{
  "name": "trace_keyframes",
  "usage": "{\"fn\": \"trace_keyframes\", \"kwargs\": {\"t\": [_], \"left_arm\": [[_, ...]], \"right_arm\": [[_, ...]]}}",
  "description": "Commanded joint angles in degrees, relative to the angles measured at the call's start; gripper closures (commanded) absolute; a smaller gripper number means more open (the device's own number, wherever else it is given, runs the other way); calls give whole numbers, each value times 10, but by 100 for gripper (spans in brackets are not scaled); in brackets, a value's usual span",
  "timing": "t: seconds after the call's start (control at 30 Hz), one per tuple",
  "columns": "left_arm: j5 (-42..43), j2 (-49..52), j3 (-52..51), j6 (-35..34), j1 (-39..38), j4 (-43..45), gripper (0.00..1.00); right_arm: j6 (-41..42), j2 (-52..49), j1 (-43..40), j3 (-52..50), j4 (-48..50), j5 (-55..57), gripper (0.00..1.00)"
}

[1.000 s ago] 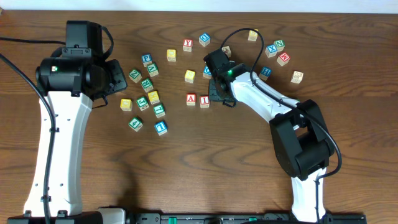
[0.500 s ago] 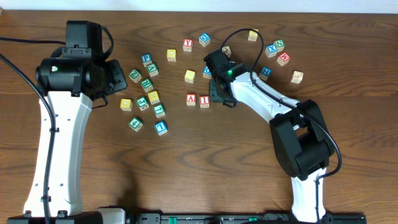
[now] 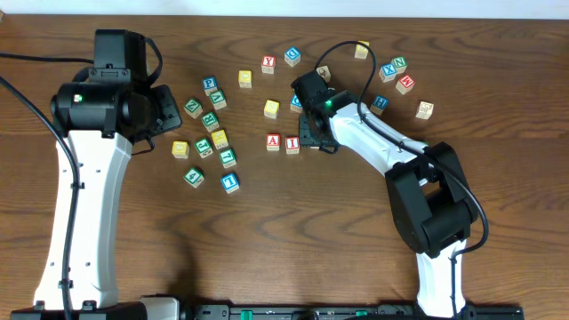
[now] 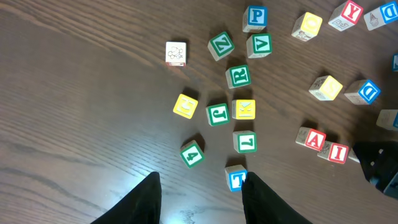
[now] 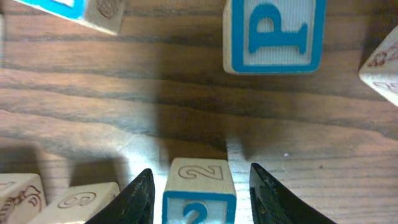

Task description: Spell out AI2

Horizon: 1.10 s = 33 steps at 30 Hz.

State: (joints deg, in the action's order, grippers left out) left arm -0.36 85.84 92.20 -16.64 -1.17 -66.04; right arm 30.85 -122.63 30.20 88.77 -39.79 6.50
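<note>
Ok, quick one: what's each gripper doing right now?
Left gripper: open, nothing between its jaws.
Right gripper: open, jaws either side of the 2 block with a gap on each side, not gripping it.

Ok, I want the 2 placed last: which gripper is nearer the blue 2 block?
Right. The right gripper straddles the 2 block, one finger each side; the left gripper hangs far off, beyond the A block and I block.
</note>
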Motion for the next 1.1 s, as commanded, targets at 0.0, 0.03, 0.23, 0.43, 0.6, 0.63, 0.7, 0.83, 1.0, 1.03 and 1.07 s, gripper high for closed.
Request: {"fn": "trace_keyframes", "kwargs": {"t": [0.0, 0.03, 0.23, 0.43, 0.6, 0.63, 0.7, 0.83, 1.0, 1.03, 1.07], "left_arm": [[-7, 3, 9, 5, 3, -2, 59], [-7, 3, 9, 5, 3, -2, 58], [-7, 3, 9, 5, 3, -2, 58], [-7, 3, 9, 5, 3, -2, 58], [-7, 3, 9, 5, 3, -2, 58], [-7, 3, 9, 5, 3, -2, 58], [-7, 3, 9, 5, 3, -2, 59], [-7, 3, 9, 5, 3, -2, 58], [-7, 3, 9, 5, 3, -2, 58], [-7, 3, 9, 5, 3, -2, 59], [-7, 3, 9, 5, 3, -2, 59]], "right_arm": [[-20, 2, 1, 11, 1, 11, 57], [-32, 5, 1, 18, 0, 8, 56], [-77, 28, 1, 70, -32, 5, 54], [-78, 31, 4, 90, -42, -34, 58], [-64, 27, 14, 83, -42, -129, 80], [-55, 26, 18, 80, -42, -131, 85], [-32, 23, 26, 69, -42, -131, 98], [-22, 23, 41, 42, -28, -131, 99], [-42, 22, 55, 38, -29, -130, 99], [-42, 22, 58, 38, -28, -129, 99], [-41, 22, 61, 37, -28, -126, 99]]}}
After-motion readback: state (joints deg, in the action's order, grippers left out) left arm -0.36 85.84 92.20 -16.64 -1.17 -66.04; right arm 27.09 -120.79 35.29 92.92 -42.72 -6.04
